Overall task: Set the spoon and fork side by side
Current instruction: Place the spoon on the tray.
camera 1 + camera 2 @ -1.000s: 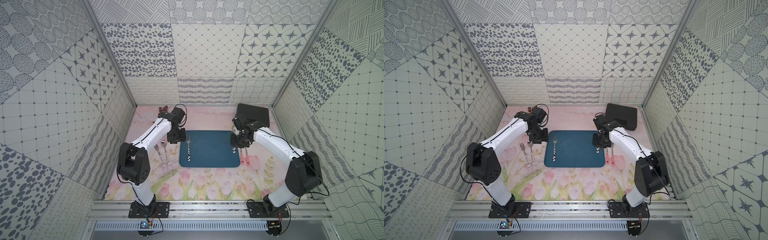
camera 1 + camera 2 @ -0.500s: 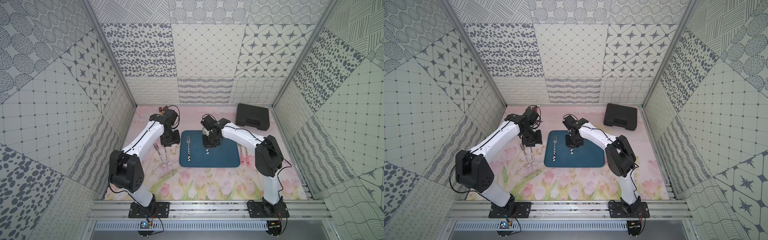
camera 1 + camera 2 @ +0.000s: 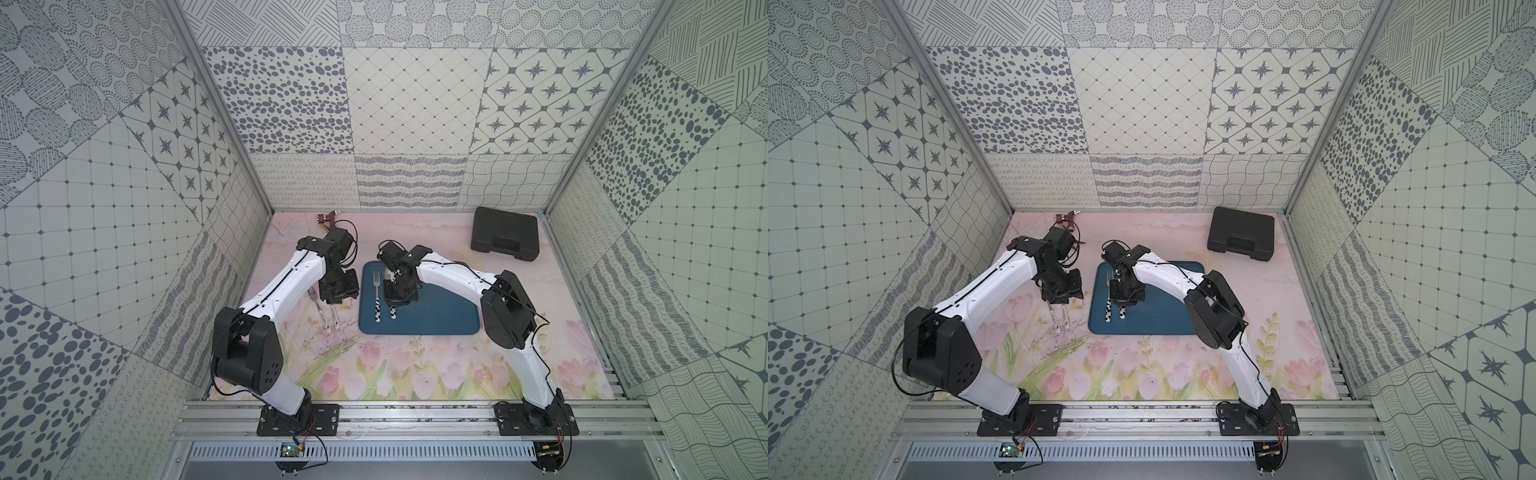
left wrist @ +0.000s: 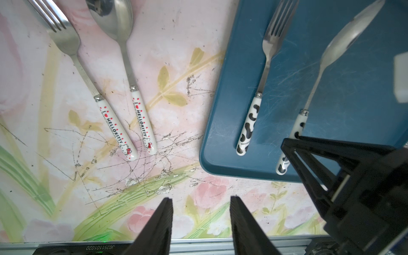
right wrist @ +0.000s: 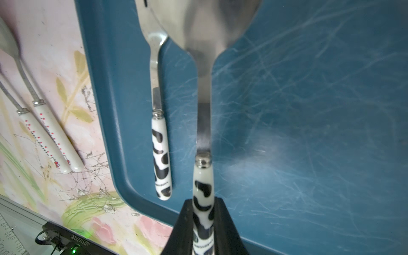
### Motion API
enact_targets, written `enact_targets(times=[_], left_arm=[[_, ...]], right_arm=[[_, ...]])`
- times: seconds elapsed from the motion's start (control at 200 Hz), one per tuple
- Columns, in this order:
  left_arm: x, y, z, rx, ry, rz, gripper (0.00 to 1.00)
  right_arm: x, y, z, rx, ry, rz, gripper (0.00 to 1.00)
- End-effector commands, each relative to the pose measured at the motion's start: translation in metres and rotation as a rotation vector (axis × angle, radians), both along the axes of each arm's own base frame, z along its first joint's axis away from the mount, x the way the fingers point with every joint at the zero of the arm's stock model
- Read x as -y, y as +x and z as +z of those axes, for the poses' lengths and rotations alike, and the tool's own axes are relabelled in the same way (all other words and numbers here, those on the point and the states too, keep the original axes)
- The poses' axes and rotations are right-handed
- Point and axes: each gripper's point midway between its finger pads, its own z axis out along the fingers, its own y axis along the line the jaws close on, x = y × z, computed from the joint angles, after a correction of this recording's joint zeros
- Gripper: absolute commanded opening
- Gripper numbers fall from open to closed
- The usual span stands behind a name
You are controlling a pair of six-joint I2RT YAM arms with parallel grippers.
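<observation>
My right gripper [image 3: 393,305] clamps the cow-pattern spoon [image 3: 392,314] by its handle, mid-frame over the blue tray [image 3: 436,320]. The cow-pattern fork [image 3: 377,297] lies just picture-left, its long axis nearly parallel, handles toward the bottom edge.

The left arm [image 3: 299,276] and right arm [image 3: 453,276] are built of white shells joined by black joint housings, with thin black cables [image 3: 270,292] run alongside. Black base plates [image 3: 297,419] are bolted to the rail [image 3: 415,415]. The left hand [image 4: 199,201] is fitted with black wedge-shaped fingers [image 4: 159,227]
</observation>
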Motion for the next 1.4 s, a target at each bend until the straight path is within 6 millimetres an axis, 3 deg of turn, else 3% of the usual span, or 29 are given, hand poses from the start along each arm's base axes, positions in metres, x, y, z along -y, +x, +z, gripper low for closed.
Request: enact_targets(times=[0.0,0.981,1.121,1.396], left_arm=[[-0.001,-0.008,0.002,-0.011,-0.023,0.013,0.47],[-0.001,-0.017,-0.005,-0.02,-0.035,0.0,0.47],[-0.002,-0.018,-0.004,-0.018,-0.032,-0.002,0.47],[-0.002,-0.018,-0.006,-0.019,-0.033,-0.002,0.47]], right_arm=[[-0.003,0.001,-0.004,-0.008,-0.001,-0.05,0.03],[-0.016,0.011,-0.026,-0.008,-0.033,-0.094,0.07],[-0.012,0.006,-0.034,-0.038,-0.046,-0.103,0.09],[-0.01,-0.003,-0.032,-0.047,-0.055,-0.106,0.1]])
